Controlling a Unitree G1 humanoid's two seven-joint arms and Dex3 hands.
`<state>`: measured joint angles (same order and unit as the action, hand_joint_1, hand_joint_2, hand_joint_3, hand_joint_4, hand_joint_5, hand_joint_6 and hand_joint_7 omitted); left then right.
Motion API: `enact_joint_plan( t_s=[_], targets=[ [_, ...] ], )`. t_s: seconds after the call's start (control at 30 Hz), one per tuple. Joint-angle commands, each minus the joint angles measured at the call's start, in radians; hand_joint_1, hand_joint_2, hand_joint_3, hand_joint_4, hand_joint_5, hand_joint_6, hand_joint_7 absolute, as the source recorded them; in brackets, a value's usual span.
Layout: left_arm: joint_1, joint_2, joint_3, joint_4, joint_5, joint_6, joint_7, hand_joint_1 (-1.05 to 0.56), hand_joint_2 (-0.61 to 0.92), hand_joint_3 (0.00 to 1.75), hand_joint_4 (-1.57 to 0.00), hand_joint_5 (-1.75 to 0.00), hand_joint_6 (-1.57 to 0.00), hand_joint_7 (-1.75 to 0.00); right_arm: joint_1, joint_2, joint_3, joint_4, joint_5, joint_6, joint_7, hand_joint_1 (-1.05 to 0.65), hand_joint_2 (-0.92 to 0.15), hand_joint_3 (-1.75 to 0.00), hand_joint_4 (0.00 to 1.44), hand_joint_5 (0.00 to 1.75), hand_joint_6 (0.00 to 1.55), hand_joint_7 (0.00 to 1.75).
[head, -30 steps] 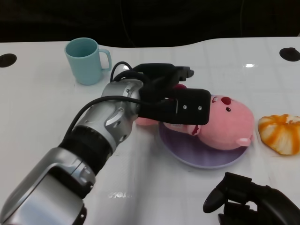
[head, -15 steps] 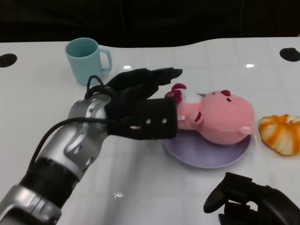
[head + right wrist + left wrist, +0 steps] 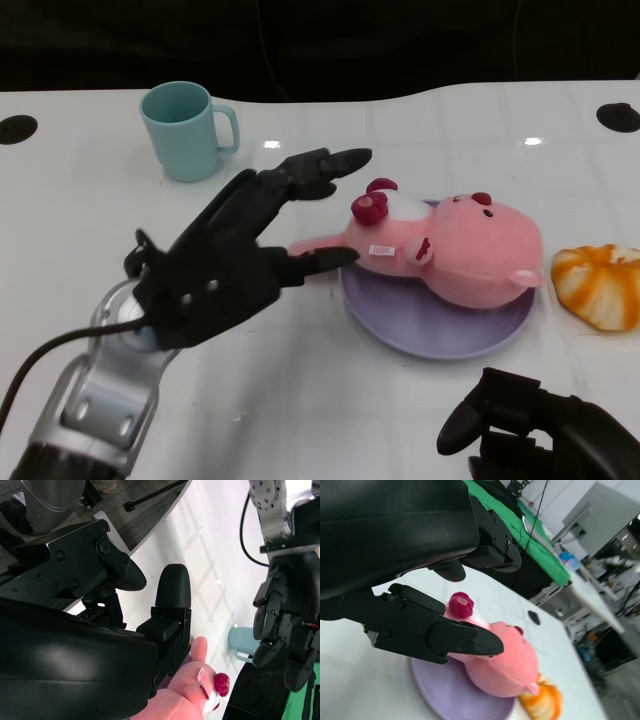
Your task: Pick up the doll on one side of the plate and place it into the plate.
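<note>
Partly cropped, the right hand point(image 3: 540, 428) curls inward; left hand point(image 3: 240, 250) spread, holding nothing.

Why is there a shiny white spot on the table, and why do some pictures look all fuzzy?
In the head view, the table mirrors overhead lights, making a bright glare spot beyond the pink doll. In the left wrist view, the room behind is out of focus, and the left hand looks huge because it is close. In the right wrist view, the near black shell is dark and soft.
</note>
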<state>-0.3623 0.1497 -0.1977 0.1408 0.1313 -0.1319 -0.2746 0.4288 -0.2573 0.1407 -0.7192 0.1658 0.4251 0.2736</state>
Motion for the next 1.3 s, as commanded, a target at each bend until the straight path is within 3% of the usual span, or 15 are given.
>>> enact_joint_plan(
  t_s=[0.03,0.1,0.13,0.2,0.3,0.47,0.63,0.8,0.97,1.3],
  targets=[
    [0.066,-0.007,0.038,-0.067,-0.074,0.001,-0.015,-0.25,0.92,0.17,-0.3,-0.94,-0.58,-0.18,0.008,-0.011,-0.016,0.005,0.008,-0.013,0.008,-0.05,-0.63,-1.1,0.65,1.75,0.52,1.39],
    [0.116,-0.026,0.058,-0.109,-0.126,0.015,-0.01,-0.24,0.86,0.27,-0.42,-0.92,-0.66,-0.22,0.009,-0.012,-0.018,0.006,0.007,-0.016,0.012,-0.06,-0.63,-1.1,0.66,1.75,0.52,1.39],
    [0.139,-0.036,0.066,-0.131,-0.149,0.028,-0.006,-0.23,0.76,0.45,-0.52,-0.88,-0.72,-0.23,0.01,-0.012,-0.019,0.006,0.008,-0.017,0.014,-0.06,-0.63,-1.09,0.66,1.75,0.52,1.38],
    [0.185,-0.057,0.082,-0.185,-0.189,0.074,0.007,-0.21,0.68,0.6,-0.59,-0.86,-0.78,-0.24,0.01,-0.011,-0.021,0.006,0.008,-0.015,0.016,-0.06,-0.64,-1.09,0.66,1.75,0.52,1.38],
    [0.276,-0.095,0.102,-0.316,-0.248,0.19,0.042,-0.17,0.61,0.78,-0.78,-0.93,-0.93,-0.35,0.009,-0.013,-0.025,0.005,0.007,-0.008,0.017,-0.07,-0.64,-1.09,0.65,1.75,0.52,1.38],
    [0.39,-0.135,0.118,-0.492,-0.314,0.365,0.098,-0.07,0.49,1.16,-0.88,-1.26,-0.87,-0.88,0.007,-0.013,-0.027,0.006,0.01,-0.002,0.018,-0.07,-0.64,-1.08,0.65,1.75,0.52,1.37],
    [0.493,-0.186,0.13,-0.636,-0.368,0.542,0.188,-0.05,0.42,1.46,-0.9,-1.52,-0.87,-1.23,0.005,-0.013,-0.027,0.009,0.01,-0.003,0.017,-0.08,-0.64,-1.07,0.64,1.75,0.53,1.37],
    [0.547,-0.194,0.148,-0.711,-0.439,0.673,0.201,-0.05,0.45,1.49,-0.93,-1.69,-0.85,-1.47,0.003,-0.008,-0.024,0.009,0.012,-0.003,0.016,-0.07,-0.64,-1.08,0.64,1.75,0.54,1.36],
    [0.603,-0.191,0.161,-0.754,-0.483,0.757,0.213,-0.05,0.45,1.5,-0.95,-1.74,-0.82,-1.67,0.002,-0.007,-0.023,0.009,0.012,-0.007,0.016,-0.07,-0.64,-1.08,0.64,1.75,0.54,1.36],
    [0.679,-0.203,0.162,-0.833,-0.527,0.873,0.252,-0.05,0.39,1.57,-0.94,-1.75,-0.81,-1.69,0.0,-0.017,-0.043,0.025,0.016,-0.027,0.031,-0.08,-0.63,-1.1,0.65,1.75,0.54,1.36]
  ],
)
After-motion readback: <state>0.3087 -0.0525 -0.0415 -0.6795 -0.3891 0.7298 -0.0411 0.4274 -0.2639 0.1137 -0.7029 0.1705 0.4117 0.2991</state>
